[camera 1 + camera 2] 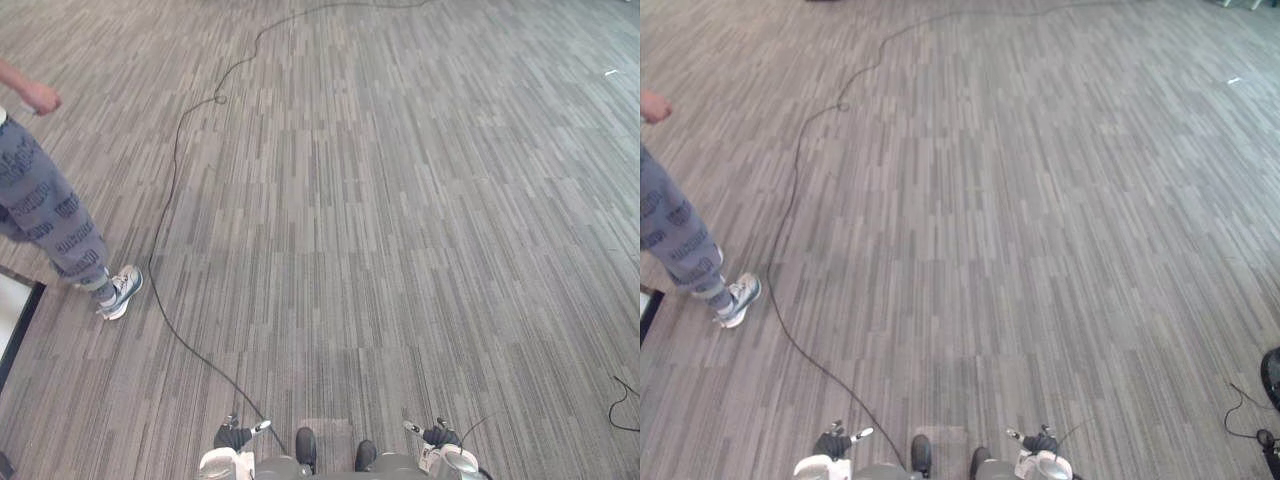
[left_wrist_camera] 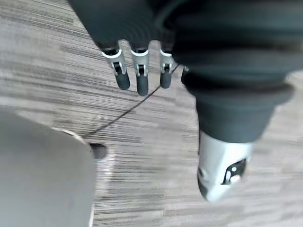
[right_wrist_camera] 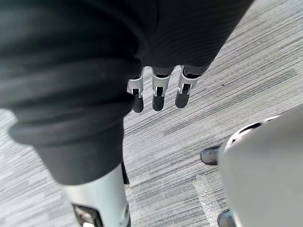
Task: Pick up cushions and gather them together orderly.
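Note:
My left hand hangs low at my side over the grey striped carpet. In the left wrist view its fingers are straight and relaxed, with nothing between them and the thumb. My right hand hangs the same way on the other side. Its fingers point down at the carpet and hold nothing.
A person in patterned grey trousers and a white sneaker stands at the left, one hand out. A flat white panel with a dark frame lies at the left edge. A dark object sits at the right edge.

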Controlling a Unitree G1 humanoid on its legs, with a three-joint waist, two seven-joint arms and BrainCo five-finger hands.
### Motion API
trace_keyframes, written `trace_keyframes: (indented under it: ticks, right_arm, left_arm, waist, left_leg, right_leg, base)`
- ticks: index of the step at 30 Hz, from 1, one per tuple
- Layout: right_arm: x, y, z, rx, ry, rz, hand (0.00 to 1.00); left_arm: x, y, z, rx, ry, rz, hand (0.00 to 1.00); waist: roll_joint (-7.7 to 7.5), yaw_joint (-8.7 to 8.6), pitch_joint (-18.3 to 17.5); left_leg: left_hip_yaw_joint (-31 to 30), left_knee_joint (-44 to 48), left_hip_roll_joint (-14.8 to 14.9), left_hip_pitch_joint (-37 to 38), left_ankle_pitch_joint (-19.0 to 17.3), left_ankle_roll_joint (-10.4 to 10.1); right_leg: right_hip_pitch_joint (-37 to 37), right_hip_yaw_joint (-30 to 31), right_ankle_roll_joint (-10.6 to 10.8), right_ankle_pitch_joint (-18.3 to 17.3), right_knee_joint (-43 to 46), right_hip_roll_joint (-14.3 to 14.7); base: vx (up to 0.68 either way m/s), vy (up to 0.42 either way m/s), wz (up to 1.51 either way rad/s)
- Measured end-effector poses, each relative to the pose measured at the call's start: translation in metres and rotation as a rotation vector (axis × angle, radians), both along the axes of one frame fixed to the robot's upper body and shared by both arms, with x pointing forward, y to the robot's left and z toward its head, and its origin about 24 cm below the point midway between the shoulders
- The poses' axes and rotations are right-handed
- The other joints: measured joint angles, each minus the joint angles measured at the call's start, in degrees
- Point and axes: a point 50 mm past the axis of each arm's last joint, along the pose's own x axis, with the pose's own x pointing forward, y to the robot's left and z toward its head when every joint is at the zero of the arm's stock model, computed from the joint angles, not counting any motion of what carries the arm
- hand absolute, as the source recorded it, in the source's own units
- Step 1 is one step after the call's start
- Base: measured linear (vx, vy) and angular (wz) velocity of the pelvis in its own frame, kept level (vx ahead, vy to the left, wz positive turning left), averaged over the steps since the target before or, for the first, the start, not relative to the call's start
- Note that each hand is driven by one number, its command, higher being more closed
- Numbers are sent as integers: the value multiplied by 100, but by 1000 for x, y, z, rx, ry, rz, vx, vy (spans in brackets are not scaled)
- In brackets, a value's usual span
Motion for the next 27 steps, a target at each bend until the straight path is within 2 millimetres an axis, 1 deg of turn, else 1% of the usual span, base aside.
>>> trace_keyframes:
  ticks: [1,2,3,4,5,6,7,8,9,10,11,12,13,14,15,16,17,18,19,20,21,22,23,24,25,26,27]
  right_arm:
    - [2,3,1,3,-13,-2,0]
    - [2,3,1,2,-14,-1,0]
    - [5,3,2,0,-21,-2,0]
    - [3,2,2,-4,-16,-7,0]
    - [2,2,1,-6,-13,-10,0]
    - [3,2,2,-8,-15,-9,0]
    - [5,2,3,-11,-21,-8,0]
    - [6,2,3,-12,-23,-6,0]
    - [6,4,3,-9,-20,-4,0]
    - [9,7,3,-2,-28,1,0]
    - [13,17,4,21,-44,2,0]
    - [11,26,3,39,-37,13,0]
    - [10,27,2,41,-32,25,0]
    - [7,25,2,34,-28,22,0]
    - [6,24,1,33,-26,20,0]
    - [4,25,1,35,-22,18,0]
    - [5,23,2,29,-30,19,0]
    - [6,21,3,26,-38,20,0]
    - [10,19,5,19,-56,22,0]
    - [11,16,6,11,-68,23,0]
    - [13,15,7,9,-74,24,0]
    - [17,13,10,-3,-93,28,0]
    - [20,10,12,-16,-110,35,0]
    - [21,9,13,-22,-114,40,0]
    - [24,4,14,-35,-118,49,0]
    - [23,-1,12,-50,-98,64,0]
    - [22,-1,12,-44,-95,60,0]
  left_arm:
    - [4,2,3,-7,-28,34,0]
    - [6,3,4,-6,-41,41,0]
    - [7,3,4,-9,-42,43,0]
    - [8,3,5,-10,-51,48,0]
    - [10,3,6,-11,-64,53,0]
    - [12,3,8,-9,-76,52,0]
    - [13,1,9,-13,-87,53,0]
    - [15,0,9,-18,-98,64,0]
    - [16,0,10,-18,-106,70,0]
    - [17,1,11,-17,-110,75,0]
    - [17,3,11,-13,-113,88,0]
    - [17,6,12,-8,-112,97,0]
    - [17,6,11,-7,-110,95,0]
    - [17,4,11,-3,-102,75,0]
    - [16,4,10,1,-95,64,0]
    - [17,5,10,18,-84,26,0]
    - [17,4,9,26,-61,-17,0]
    - [17,3,8,27,-56,-22,0]
    - [18,1,8,22,-53,-22,0]
    - [14,-1,6,15,-43,-18,0]
    - [14,-1,6,13,-40,-17,0]
    - [13,-3,5,7,-39,-16,0]
    - [16,-6,5,-2,-42,-19,0]
    - [17,-7,5,-5,-44,-20,0]
    - [20,-12,5,-17,-41,-25,0]
    - [21,-15,3,-27,-34,-34,0]
    - [21,-16,3,-27,-31,-41,0]
  waist:
    - [-23,21,40]
    - [8,44,47]
    - [17,53,80]
    - [-20,72,117]
    - [-14,127,126]
    - [-19,170,127]
    - [-6,207,128]
    - [-19,277,127]
    - [-78,296,57]
    - [-81,301,69]
    - [-100,335,68]
    - [-212,396,17]
    - [-246,399,-10]
    - [-283,467,-29]
    - [-290,478,-31]
    - [-346,453,-56]
    - [-372,392,-58]
    - [-367,385,-55]
    - [-298,366,-11]
    - [-269,311,8]
    - [-254,294,15]
    - [-231,246,18]
    - [-223,189,22]
    - [-221,176,23]
    - [-182,139,51]
    - [-121,69,90]
    - [-125,32,88]
  left_leg:
    - [242,1035,294,-502,-59,-48]
    - [356,1312,492,-672,-255,8]
    - [404,1331,613,-748,-344,-57]
    - [401,1248,732,-871,-363,-71]
    - [405,922,807,-1007,-316,-93]
    - [389,512,815,-1111,-177,-147]
    - [376,-97,811,-1210,123,-224]
    - [493,-388,783,-1253,812,-236]
    - [682,-315,651,-1253,628,-65]
    - [701,-241,654,-1298,554,-32]
    - [754,39,716,-1332,340,159]
    - [865,194,716,-1223,164,274]
    - [888,213,703,-1189,118,315]
    - [996,206,687,-898,-152,318]
    - [999,168,663,-788,-235,292]
    - [1010,45,550,-511,-379,290]
    - [995,-83,452,-179,-558,298]
    - [982,-108,435,-69,-604,302]
    - [976,-260,417,378,-757,289]
    - [979,-494,418,842,-879,275]
    - [983,-597,418,997,-900,241]
    - [990,-902,419,1438,-946,157]
    - [988,-1152,422,1739,-988,59]
    - [987,-1223,422,1822,-987,20]
    - [975,-1513,427,2131,-973,-26]
    - [861,-1764,427,2421,-954,-55]
    - [783,-1832,404,2489,-948,-66]
  right_leg:
    - [85,7,-65,-56,-24,30]
    - [183,11,-73,-98,-57,58]
    - [286,12,-66,-129,-82,55]
    - [381,15,-61,-190,-111,13]
    - [483,41,-19,-255,-165,-79]
    - [518,81,63,-314,-201,-187]
    - [563,123,143,-406,-294,-310]
    - [644,177,228,-463,-436,-467]
    - [669,239,176,-391,-573,-596]
    - [653,253,150,-297,-597,-610]
    - [668,345,201,24,-589,-632]
    - [700,463,332,215,-456,-734]
    - [677,476,402,270,-367,-764]
    - [521,508,613,397,322,-840]
    - [428,517,680,433,618,-879]
    - [30,607,893,614,1716,-1022]
    - [-606,759,980,1119,3200,-1157]
    - [-784,781,996,1151,3634,-1159]
    - [-1267,719,824,986,4684,-1115]
    - [-1613,475,502,682,5171,-1047]
    - [-1727,352,428,563,5234,-1023]
    - [-2152,-33,304,274,5131,-936]
    - [-2558,-435,206,125,4590,-879]
    - [-2688,-563,170,106,4343,-847]
    - [-2969,-935,72,194,3128,-686]
    - [-3041,-1062,12,579,1793,-419]
    - [-3017,-1041,12,747,1380,-335]
  base:
    - [178,13,-7]
    - [193,28,-8]
    - [223,51,0]
    - [251,103,-1]
    - [257,139,-10]
    - [282,209,-17]
    - [321,285,-23]
    - [443,375,-21]
    - [415,322,-18]
    - [565,369,-19]
    - [581,375,-26]
    - [489,326,-25]
    - [468,288,-31]
    - [274,149,-24]
    - [509,290,-20]
    - [384,200,3]
    - [461,215,10]
    - [379,93,8]
    - [469,44,-2]
    - [393,28,-5]
    - [503,11,-3]
    - [361,-4,6]
    - [458,-14,8]
    - [410,-43,17]
    - [674,-89,34]
    - [718,-108,42]
    - [788,-146,64]
